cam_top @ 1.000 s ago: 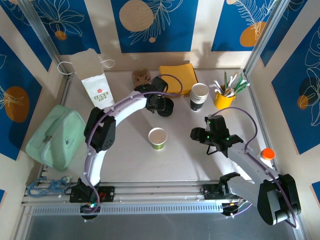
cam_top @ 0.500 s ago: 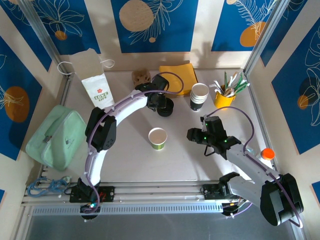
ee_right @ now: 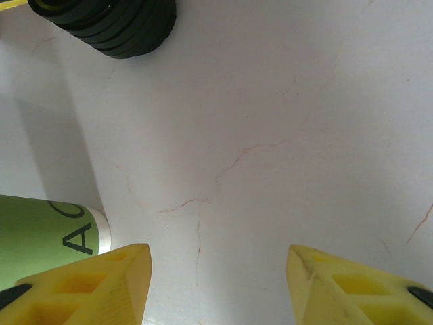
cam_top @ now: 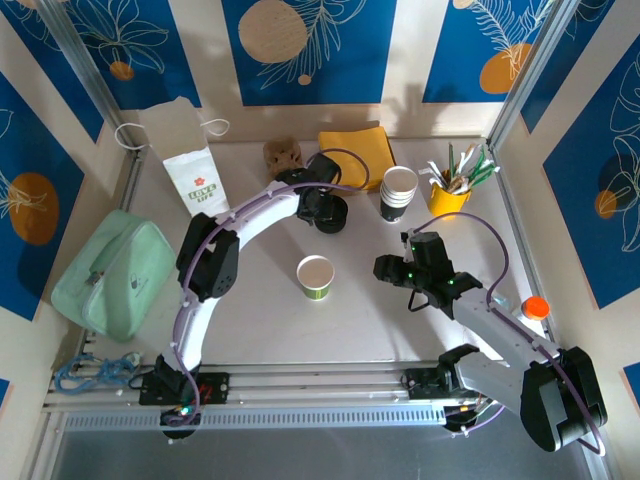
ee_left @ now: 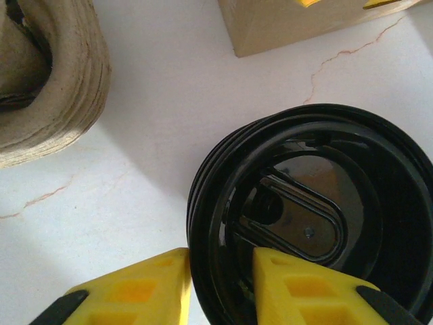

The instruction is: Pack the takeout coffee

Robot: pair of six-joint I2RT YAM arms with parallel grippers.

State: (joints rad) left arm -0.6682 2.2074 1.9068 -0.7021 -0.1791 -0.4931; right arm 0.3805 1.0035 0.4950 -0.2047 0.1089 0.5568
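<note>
The cups (cam_top: 399, 192) stand upright as one nested stack at the far side of the counter (cam_top: 260, 300), just left of a yellow mug (cam_top: 447, 197) that holds sticks. Nothing holds them.

The left gripper (cam_top: 325, 210) is left of the cups, near them but apart, over a stack of black lids (ee_left: 304, 203). In the left wrist view its yellow fingers (ee_left: 145, 291) stand one outside and one inside the rim of the top lid, with only a narrow gap between them. I cannot tell if they already press on the rim. A brown pulp tray (ee_left: 40, 81) lies just beside the lids, at their far left.

The right gripper (cam_top: 388, 268) is on the near side of the cups, apart from them, above bare counter. Its fingers (ee_right: 95, 277) are wide apart and hold nothing. A green cup (cam_top: 315, 277) stands upright to its left, close to one finger in the right wrist view.
</note>
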